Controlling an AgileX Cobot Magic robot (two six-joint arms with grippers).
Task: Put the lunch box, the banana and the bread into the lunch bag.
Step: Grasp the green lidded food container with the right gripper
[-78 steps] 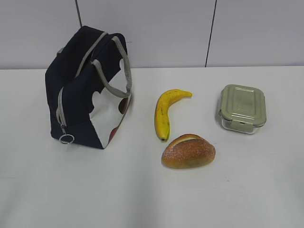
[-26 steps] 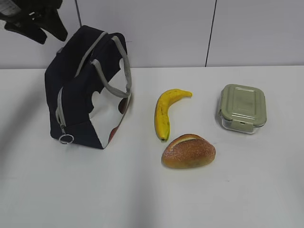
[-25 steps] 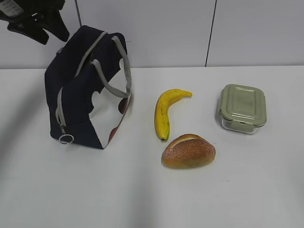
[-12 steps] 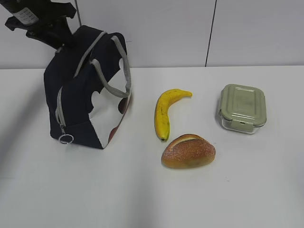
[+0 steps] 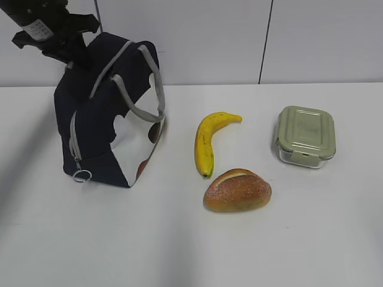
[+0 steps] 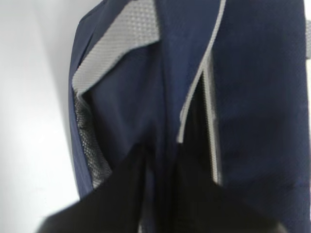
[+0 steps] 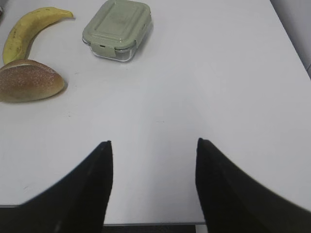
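The navy lunch bag (image 5: 96, 131) stands at the left with its grey zipper and ring pull (image 5: 82, 176) facing front. My left gripper (image 5: 70, 55) is at the bag's top rear corner. In the left wrist view it (image 6: 163, 165) is shut on a fold of the bag's navy fabric (image 6: 252, 73), beside the grey zipper tape. The banana (image 5: 206, 140), the bread (image 5: 237, 190) and the green-lidded lunch box (image 5: 305, 136) lie on the table to the right. My right gripper (image 7: 153, 143) is open and empty over bare table, with the bread (image 7: 26, 86), banana (image 7: 24, 29) and lunch box (image 7: 116, 29) ahead to its left.
The white table (image 5: 299, 239) runs to a grey panelled wall behind. Its right edge shows in the right wrist view (image 7: 291, 43). The bag's grey strap handles (image 5: 140, 110) hang over its white side panel.
My left gripper moved across to the bag's top rear corner and shut on the fabric. The bag shifted slightly left. The food items and right gripper did not move.
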